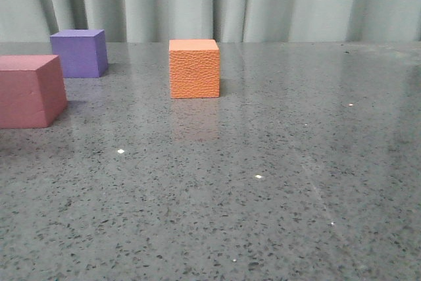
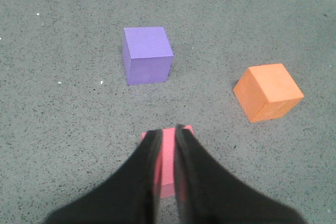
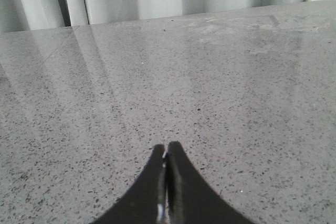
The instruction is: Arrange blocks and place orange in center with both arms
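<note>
Left gripper [image 2: 168,137] jaws nearly together above pink cube [image 2: 168,161]: spread before descending. Right gripper [image 3: 166,156] jaws together.

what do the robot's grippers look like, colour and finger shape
Only the fingers show, in the wrist views. The left gripper has two matte black fingers, broad at the base and tapering to narrow rounded tips. The right gripper looks the same: two black fingers curving inward to slim points. No cables, markings or labels are visible, and the arms themselves are out of view.
</note>
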Motion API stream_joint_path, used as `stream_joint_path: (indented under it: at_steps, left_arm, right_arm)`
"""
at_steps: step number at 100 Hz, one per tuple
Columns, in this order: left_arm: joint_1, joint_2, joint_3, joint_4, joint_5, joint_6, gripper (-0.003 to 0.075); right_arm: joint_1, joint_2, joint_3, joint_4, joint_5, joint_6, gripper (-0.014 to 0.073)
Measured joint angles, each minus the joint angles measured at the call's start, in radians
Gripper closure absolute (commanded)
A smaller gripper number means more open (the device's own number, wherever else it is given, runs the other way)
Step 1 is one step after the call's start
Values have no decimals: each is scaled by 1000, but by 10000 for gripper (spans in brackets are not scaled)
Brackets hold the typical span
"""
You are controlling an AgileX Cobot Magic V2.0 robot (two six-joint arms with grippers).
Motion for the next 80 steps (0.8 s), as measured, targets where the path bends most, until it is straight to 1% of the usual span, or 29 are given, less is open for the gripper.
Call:
stream_joint_path:
  at_steps: [3,6,8,9,10,13,18,27,31,67,80]
  left_arm:
    - [0,0,0,0,2,5,393]
    - [0,0,0,0,2,7,301]
    - [0,0,0,0,4,10,262]
    - [0,0,0,-2,4,11,221]
    - [0,0,0,-2,4,11,202]
    - [0,0,0,-2,4,14,104]
    - [0,0,0,-2,4,15,-5]
    - [0,0,0,-2,4,15,65]
    - [0,0,0,-2,8,15,79]
    - [0,11,0,-20,24,10,80]
    - [-47,54,-21,-25,2,-15,83]
  right_arm:
    - [0,0,0,0,0,0,661]
    - [0,0,0,0,0,0,661]
    - [0,0,0,0,0,0,661]
    - [0,0,0,0,0,0,661]
    - [0,0,0,0,0,0,661]
    - [0,0,0,0,0,0,661]
    - [0,0,0,0,0,0,661]
    - [0,0,0,0,0,0,661]
    - [0,0,0,0,0,0,661]
    - [0,0,0,0,0,0,661]
    - [0,0,0,0,0,0,661]
